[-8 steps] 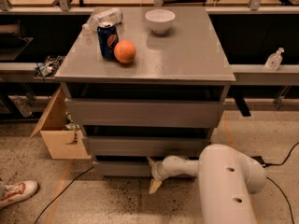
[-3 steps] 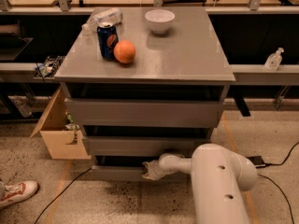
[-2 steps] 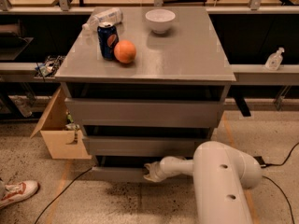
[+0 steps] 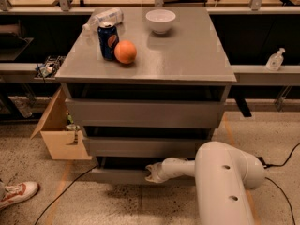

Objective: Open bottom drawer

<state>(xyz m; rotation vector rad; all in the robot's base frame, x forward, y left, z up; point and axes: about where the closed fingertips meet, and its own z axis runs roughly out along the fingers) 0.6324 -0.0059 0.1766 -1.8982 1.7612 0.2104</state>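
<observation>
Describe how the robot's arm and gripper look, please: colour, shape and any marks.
The arm is smooth and off-white: a thick rounded shell with two small dark holes, narrowing to a slimmer tube. The gripper, at the front of the bottom drawer, is the same off-white, small and uneven in shape.

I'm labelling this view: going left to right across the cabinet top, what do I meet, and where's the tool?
Can → orange → bowl. The tool is lower down, at the bottom drawer front.
</observation>
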